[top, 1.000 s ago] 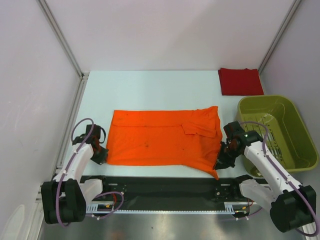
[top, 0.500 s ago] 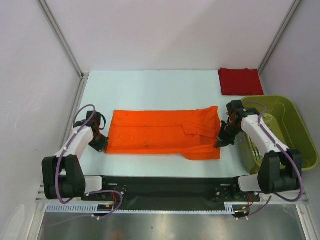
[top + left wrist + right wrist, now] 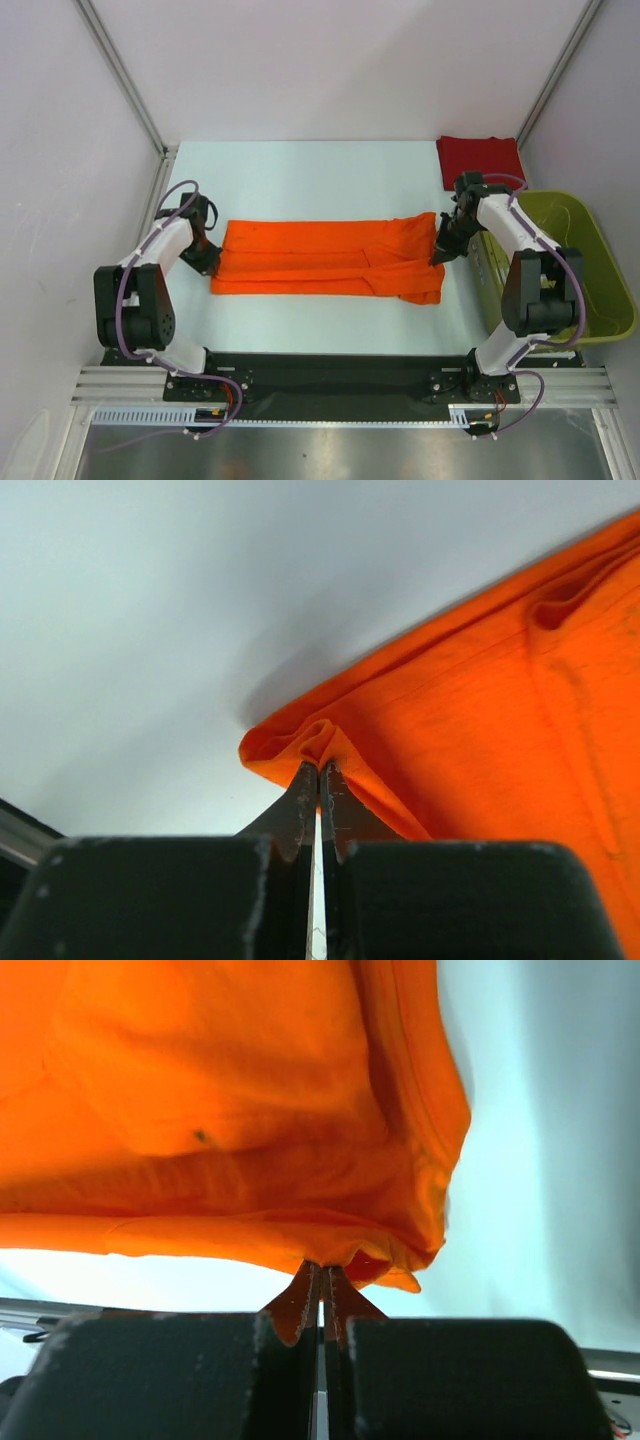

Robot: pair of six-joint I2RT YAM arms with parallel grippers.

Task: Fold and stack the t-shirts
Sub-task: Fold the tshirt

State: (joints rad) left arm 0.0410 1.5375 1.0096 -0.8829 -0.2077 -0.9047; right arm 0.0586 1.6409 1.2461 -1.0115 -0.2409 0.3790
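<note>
The bright orange t-shirt [image 3: 325, 258] lies across the middle of the table as a long band, its near edge lifted and carried over towards the far side. My left gripper [image 3: 209, 262] is shut on the orange shirt's left end; in the left wrist view a bunched fold of orange cloth [image 3: 318, 742] is pinched at the left gripper [image 3: 319, 770]. My right gripper [image 3: 438, 256] is shut on its right end, and the right wrist view shows the orange cloth [image 3: 230, 1110] hanging from the right gripper [image 3: 322, 1270]. The dark red t-shirt [image 3: 479, 162] rests folded at the far right.
An olive-green plastic basket [image 3: 590, 250] stands at the right edge, close to my right arm. A metal frame post [image 3: 160, 165] runs along the table's left side. The black rail [image 3: 320, 375] with the arm bases lies at the near edge.
Both grippers have carried the orange shirt's near edge away from the bases towards the far side. The shirt has narrowed from a wide rectangle to a long band.
</note>
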